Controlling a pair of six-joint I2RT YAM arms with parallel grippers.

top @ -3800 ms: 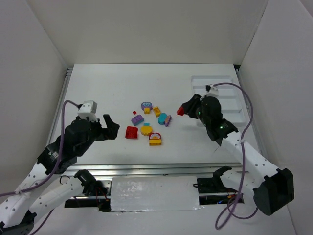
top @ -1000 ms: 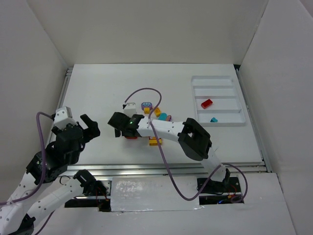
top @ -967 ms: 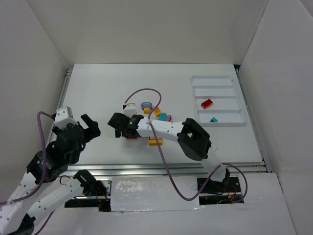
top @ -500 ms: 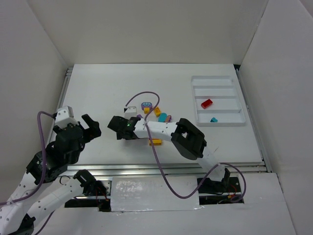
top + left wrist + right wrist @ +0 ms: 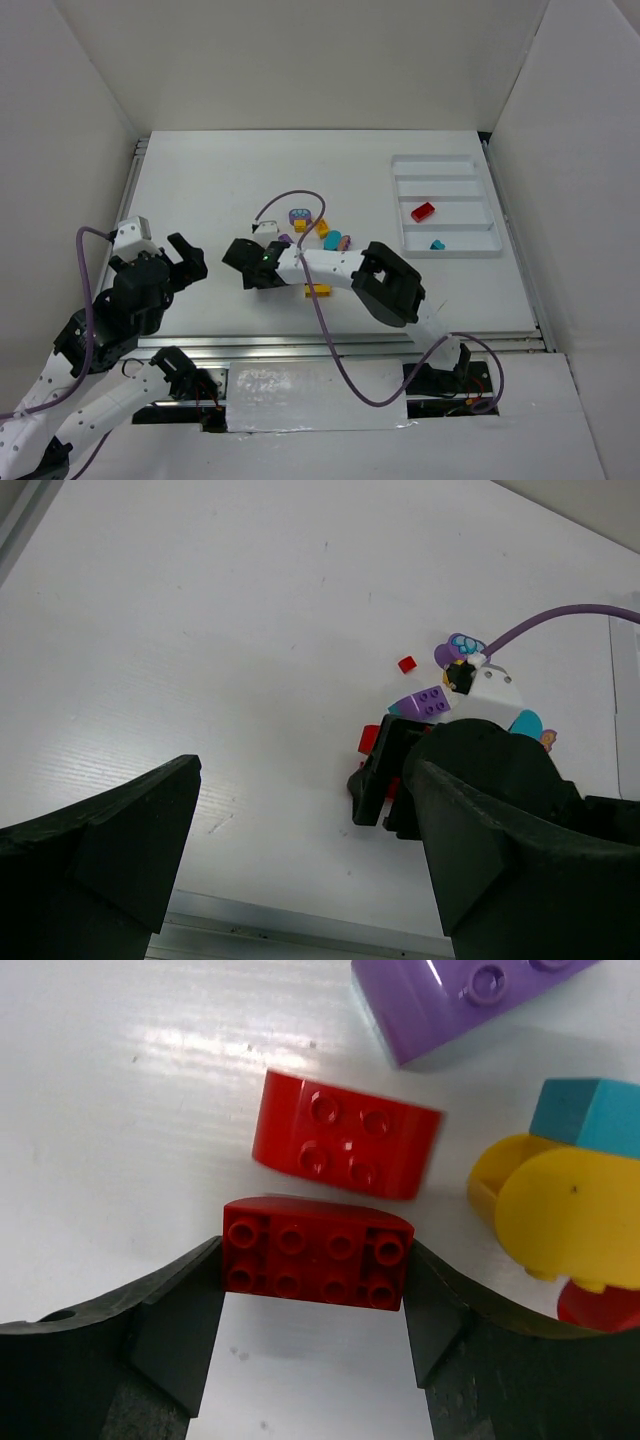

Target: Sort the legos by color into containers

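Pinching dark red brick [image 5: 315, 1252] on worktop [image 5: 110, 1140]; right gripper [image 5: 315, 1298] clamped its ends; left gripper [image 5: 300, 855] spread, idle; next move probably needed a clean lift toward the tray [image 5: 447, 157].

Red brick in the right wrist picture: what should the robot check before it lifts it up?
1. Red two-by-four brick sits midway between the right gripper's fingers: ok.
2. Both fingers touch its ends: ok.
3. Grip firm enough to lift: cannot tell.
4. Rounded red brick apart from it: cannot tell, they lie very close.
5. Room in the tray compartment that holds a small red brick: ok.
6. Left gripper open, far from this brick: ok.
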